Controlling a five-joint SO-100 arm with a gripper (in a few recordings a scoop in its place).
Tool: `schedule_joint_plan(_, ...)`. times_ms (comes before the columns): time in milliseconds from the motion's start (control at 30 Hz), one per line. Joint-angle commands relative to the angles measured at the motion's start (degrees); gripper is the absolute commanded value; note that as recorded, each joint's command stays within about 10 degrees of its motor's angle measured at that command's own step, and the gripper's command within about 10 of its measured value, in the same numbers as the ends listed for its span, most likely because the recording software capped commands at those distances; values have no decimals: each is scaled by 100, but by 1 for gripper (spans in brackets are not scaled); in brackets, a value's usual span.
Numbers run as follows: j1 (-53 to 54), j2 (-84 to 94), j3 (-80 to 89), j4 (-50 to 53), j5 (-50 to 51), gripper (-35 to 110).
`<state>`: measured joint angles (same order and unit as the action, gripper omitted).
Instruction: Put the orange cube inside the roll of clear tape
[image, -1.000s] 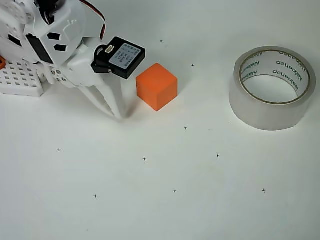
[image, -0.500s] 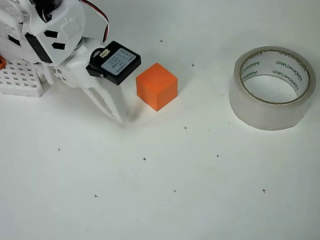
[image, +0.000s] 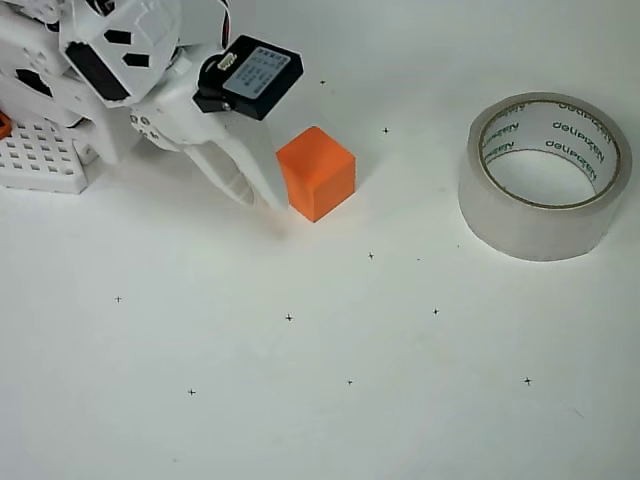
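The orange cube (image: 316, 171) sits on the white table (image: 330, 400) in the upper middle of the overhead view, turned so that one corner points down the picture. It rests flat on the surface, outside the tape and well apart from it.

Nearest the bottom edge the table is bare but for a scatter of small black cross marks (image: 289, 318). Above these comes the cube, and pressed up to its left face is the gripper (image: 262, 190), its white fingers (image: 262, 170) slanting down and to the right from the arm. The forward finger looks to be touching the cube's left side, or just shy of it; I cannot tell which. The two fingers overlap from this angle, so I cannot tell whether the jaws are spread or closed. Nothing is held between them that I can see, and the cube is beside the fingers, not between them.

On the right, level with the cube, the roll of clear tape (image: 535, 225) lies flat with its hole facing up. The white core carries dark lettering, and bare table shows through the ring.

Further back at the top left, the white arm (image: 120, 55) reaches in, with a black servo block (image: 255, 75) on the wrist. A white perforated block (image: 40, 160) lies at the left edge, partly under the arm.
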<state>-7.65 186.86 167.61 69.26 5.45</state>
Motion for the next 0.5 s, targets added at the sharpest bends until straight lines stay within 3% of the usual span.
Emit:
schedule_joint_plan(0,-97,-589,-982,545,176,25)
schedule_joint_plan(200,-413,-2188,-1896,536,193,34)
schedule_joint_plan(333,-615,-2391,-2435,272,149,45)
schedule_joint_plan(467,-677,-2417,-2294,-70,79,46)
